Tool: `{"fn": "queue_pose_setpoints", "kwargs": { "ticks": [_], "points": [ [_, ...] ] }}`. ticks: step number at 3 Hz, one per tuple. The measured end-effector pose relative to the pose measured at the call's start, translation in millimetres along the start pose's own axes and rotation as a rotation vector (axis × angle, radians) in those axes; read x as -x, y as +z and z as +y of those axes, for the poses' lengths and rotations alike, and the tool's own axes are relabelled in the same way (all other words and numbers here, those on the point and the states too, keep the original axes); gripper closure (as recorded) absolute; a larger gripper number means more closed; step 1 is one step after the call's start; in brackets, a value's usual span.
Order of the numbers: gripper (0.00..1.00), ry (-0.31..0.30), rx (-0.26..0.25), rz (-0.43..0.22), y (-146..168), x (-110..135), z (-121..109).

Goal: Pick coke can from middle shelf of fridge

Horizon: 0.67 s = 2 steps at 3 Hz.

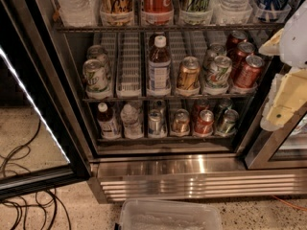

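The fridge stands open in front of me. On its middle shelf three red coke cans stand in a row in the far-right lane, and the front coke can is at the shelf's rail. To their left are a green-and-white can, a gold-brown can, a bottle, a bare pale lane tray and more green-and-white cans. My gripper, white and cream, hangs at the right edge, just right of and slightly below the front coke can, outside the shelf.
The top shelf holds bottles and tall cans. The bottom shelf holds bottles and several cans. The glass door with its white light strip stands open on the left. Cables lie on the floor. A clear plastic bin sits below the fridge base.
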<state>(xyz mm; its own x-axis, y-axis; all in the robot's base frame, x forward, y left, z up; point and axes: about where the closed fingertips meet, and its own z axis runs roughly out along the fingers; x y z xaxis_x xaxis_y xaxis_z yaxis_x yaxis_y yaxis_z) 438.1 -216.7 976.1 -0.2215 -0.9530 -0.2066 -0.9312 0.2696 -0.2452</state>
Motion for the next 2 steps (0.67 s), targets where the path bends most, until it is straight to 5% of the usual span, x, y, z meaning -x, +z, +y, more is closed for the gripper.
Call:
{"fn": "queue_pose_setpoints", "kwargs": {
  "ticks": [2],
  "points": [
    [0.00, 0.045, -0.022, -0.052, 13, 2, 2]
  ]
}}
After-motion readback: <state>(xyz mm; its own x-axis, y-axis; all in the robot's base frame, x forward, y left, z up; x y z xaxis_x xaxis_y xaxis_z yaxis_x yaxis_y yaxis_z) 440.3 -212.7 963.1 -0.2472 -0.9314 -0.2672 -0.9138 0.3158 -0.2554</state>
